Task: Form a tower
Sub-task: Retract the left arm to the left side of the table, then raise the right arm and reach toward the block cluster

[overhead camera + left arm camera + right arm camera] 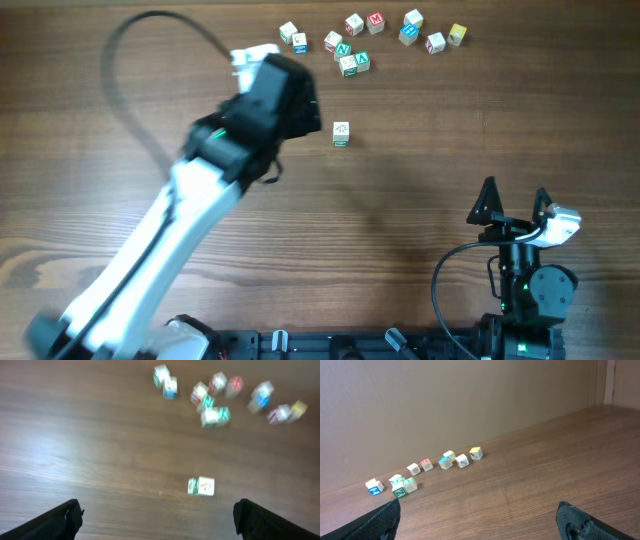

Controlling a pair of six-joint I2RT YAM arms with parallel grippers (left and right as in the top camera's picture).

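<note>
both claws spread, holding nothing. left claw [157, 510] hangs over the tabletop [120, 130], left of a lone green-marked cube [341, 134]. right claw [514, 192] sits near right. loose cubes [376, 20] lie far. we see nothing stacked; we judge the tower unbuilt.

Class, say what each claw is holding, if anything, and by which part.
Nothing is held: the left claw and the right claw both stand open and empty.
</note>
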